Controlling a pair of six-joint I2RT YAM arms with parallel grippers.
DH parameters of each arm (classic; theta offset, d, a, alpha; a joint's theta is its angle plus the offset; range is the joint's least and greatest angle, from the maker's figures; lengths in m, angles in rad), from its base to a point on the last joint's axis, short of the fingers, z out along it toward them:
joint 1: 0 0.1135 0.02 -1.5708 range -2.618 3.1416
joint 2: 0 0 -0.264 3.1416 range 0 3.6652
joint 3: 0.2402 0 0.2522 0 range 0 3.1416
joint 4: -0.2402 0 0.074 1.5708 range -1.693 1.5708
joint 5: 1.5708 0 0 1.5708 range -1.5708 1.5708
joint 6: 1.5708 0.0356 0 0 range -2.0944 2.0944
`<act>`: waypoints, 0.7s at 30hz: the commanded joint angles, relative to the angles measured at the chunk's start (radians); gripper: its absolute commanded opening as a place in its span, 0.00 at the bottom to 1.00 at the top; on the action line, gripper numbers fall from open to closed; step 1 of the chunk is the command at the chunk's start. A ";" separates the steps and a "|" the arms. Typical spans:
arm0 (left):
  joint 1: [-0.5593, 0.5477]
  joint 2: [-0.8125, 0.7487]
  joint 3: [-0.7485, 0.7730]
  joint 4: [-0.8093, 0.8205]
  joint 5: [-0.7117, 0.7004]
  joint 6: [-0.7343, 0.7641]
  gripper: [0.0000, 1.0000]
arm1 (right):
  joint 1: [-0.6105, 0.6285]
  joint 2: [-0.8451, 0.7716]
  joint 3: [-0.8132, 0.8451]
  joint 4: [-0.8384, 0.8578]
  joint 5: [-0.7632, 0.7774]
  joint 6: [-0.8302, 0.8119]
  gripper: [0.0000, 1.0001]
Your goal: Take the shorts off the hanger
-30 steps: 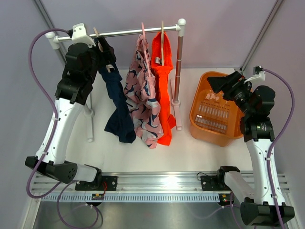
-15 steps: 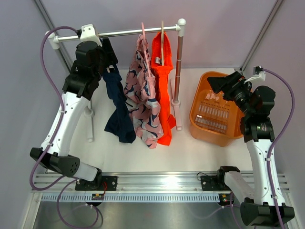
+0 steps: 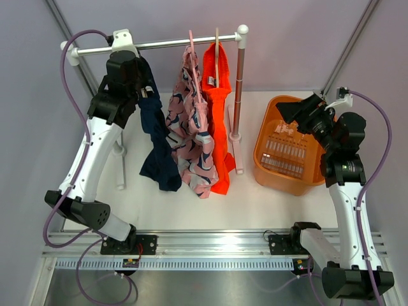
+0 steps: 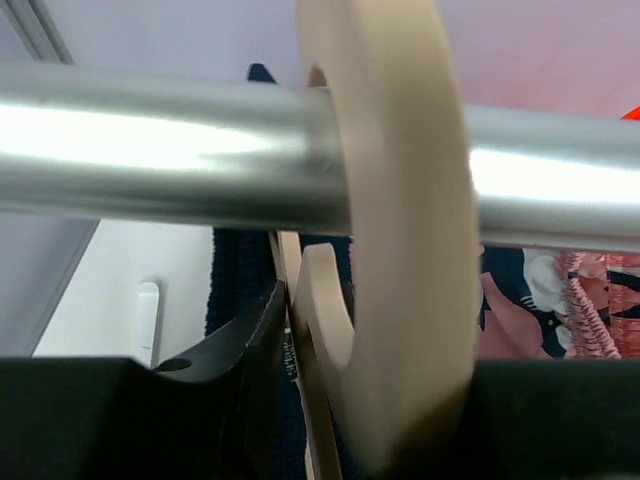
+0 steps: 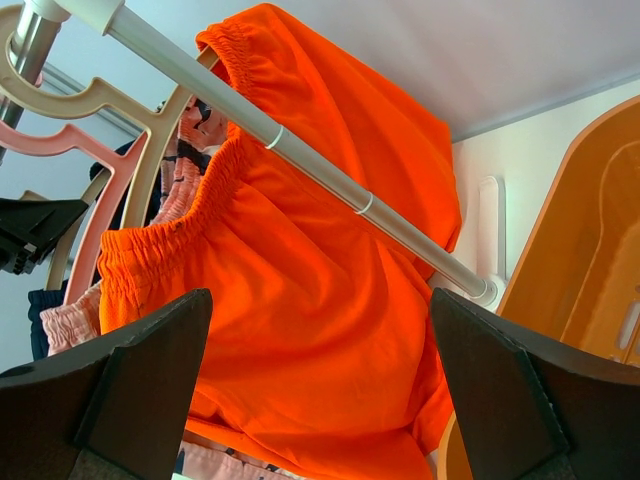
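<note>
Three shorts hang from hangers on a metal rail (image 3: 172, 43): navy shorts (image 3: 156, 137) on the left, pink patterned shorts (image 3: 191, 134) in the middle, orange shorts (image 3: 220, 127) on the right. My left gripper (image 3: 141, 70) is up at the rail, over the navy pair. In the left wrist view the wooden hanger (image 4: 400, 250) hooks over the rail (image 4: 150, 150), and my left gripper (image 4: 370, 400) is closing on its neck. My right gripper (image 3: 287, 111) hovers open above the basket, facing the orange shorts (image 5: 320, 250) with nothing between its fingers (image 5: 150, 400).
An orange plastic basket (image 3: 287, 146) stands on the table at the right. The rack's upright post (image 3: 239, 83) and white feet (image 3: 237, 167) stand between the basket and the shorts. Grey walls close in on the left and right.
My left arm shifted right along the rail to the navy shorts' hanger, and its jaws narrowed onto it. The right arm has not moved.
</note>
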 commanded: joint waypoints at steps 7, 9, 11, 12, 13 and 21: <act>-0.002 0.063 0.184 -0.091 -0.062 0.047 0.03 | -0.004 0.013 0.027 0.002 -0.042 -0.028 0.99; -0.002 0.060 0.196 -0.097 -0.056 0.056 0.00 | -0.004 0.012 0.027 0.003 -0.044 -0.028 0.99; -0.004 0.051 0.217 -0.100 -0.044 0.066 0.00 | -0.004 0.012 0.027 0.003 -0.058 -0.032 0.99; -0.005 0.050 0.230 -0.106 -0.041 0.073 0.00 | -0.004 0.013 0.027 0.008 -0.065 -0.035 0.99; -0.005 0.048 0.242 -0.109 -0.039 0.076 0.00 | -0.004 0.016 0.029 0.008 -0.073 -0.037 1.00; -0.019 0.008 0.359 -0.180 0.010 0.089 0.00 | -0.004 0.021 0.026 0.017 -0.091 -0.048 0.99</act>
